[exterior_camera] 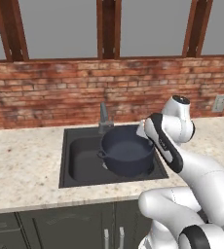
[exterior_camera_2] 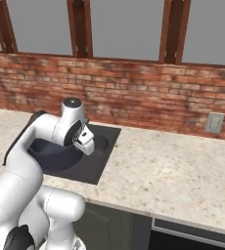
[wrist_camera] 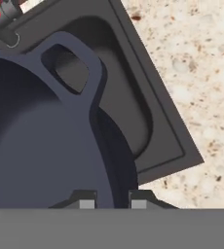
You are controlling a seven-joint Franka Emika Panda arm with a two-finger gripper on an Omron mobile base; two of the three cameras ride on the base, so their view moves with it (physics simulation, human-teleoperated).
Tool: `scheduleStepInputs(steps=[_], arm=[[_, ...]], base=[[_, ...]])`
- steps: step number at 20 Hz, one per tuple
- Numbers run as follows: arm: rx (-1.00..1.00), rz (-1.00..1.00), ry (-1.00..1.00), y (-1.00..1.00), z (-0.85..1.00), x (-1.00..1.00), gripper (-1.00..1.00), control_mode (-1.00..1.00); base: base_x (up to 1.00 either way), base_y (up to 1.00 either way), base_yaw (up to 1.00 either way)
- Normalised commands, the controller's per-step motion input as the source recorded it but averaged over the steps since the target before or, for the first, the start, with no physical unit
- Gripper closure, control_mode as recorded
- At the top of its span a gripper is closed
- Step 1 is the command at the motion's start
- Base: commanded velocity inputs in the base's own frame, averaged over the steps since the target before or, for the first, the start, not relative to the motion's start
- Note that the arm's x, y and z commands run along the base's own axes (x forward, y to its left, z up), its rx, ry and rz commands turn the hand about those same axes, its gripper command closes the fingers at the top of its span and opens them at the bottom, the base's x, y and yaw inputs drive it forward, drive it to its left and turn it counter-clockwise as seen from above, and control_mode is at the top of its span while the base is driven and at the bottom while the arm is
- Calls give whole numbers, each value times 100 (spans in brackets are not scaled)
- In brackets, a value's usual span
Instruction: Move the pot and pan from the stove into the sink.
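While the pot (exterior_camera: pixel 127 154) hangs over the right half of the sink (exterior_camera: pixel 77 158), my gripper (wrist_camera: pixel 112 204) is clamped on its rim, one finger on either side of the wall, which is why the vessel sits level above the basin floor instead of resting there. Its loop handle (wrist_camera: pixel 72 68) points toward the side of the sink. Holding by the rim keeps the open mouth up and the body inside the basin's walls. Pan and stove are not assessed from this position; that half of the job looks outstanding.
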Motion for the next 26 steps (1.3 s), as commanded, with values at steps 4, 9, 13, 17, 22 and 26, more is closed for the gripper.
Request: scheduleStepInputs(steps=[4,9,13,17,22,26], arm=[[0,-7,-12,-1,-1,48,100,-100],[0,-2,-4,15,-21,41,100,-100],[0,0,0,0,0,0,100,-100],[0,0,0,0,-15,7,100,-100],[0,0,-3,0,-31,17,100,-100],[0,0,-5,0,-35,37,100,-100]], base=[[0,0,0],[0,0,0],[0,0,0],[0,0,0],[0,0,0],[0,0,0]])
